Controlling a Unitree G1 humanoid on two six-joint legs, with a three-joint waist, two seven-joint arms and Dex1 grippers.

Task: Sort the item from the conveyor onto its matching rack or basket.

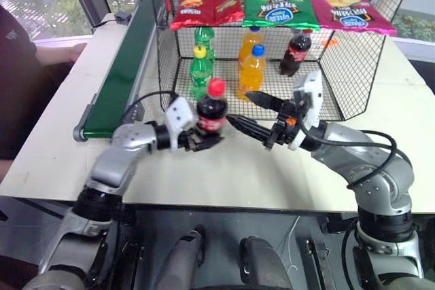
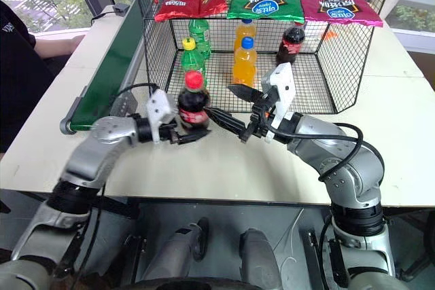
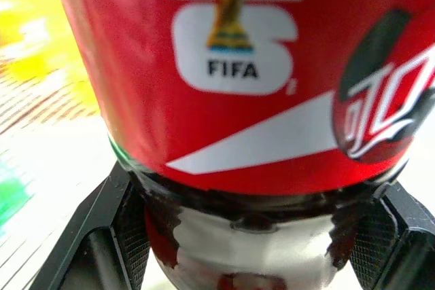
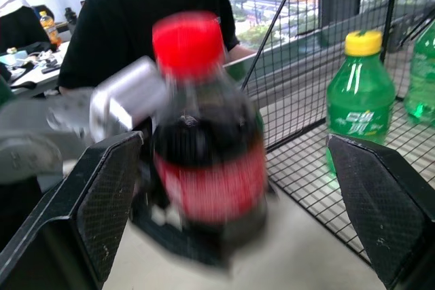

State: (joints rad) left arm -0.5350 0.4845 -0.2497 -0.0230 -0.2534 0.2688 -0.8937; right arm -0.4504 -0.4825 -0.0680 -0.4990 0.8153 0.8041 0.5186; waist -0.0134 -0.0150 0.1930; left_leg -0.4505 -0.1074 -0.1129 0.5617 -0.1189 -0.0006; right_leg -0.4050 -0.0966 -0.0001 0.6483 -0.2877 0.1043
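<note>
The left gripper clamps the cola bottle upright just outside the basket's open front edge; the right gripper gapes wide beside it.

Cola bottle stands beyond the open right pincer's fingers.

Silver-grey arms, black cables, white wrist housings, apparently cross-hatched black jaws.

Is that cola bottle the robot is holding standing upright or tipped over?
Upright: the cola bottle has its red cap on top, with the left gripper clamped around its lower body.
</note>
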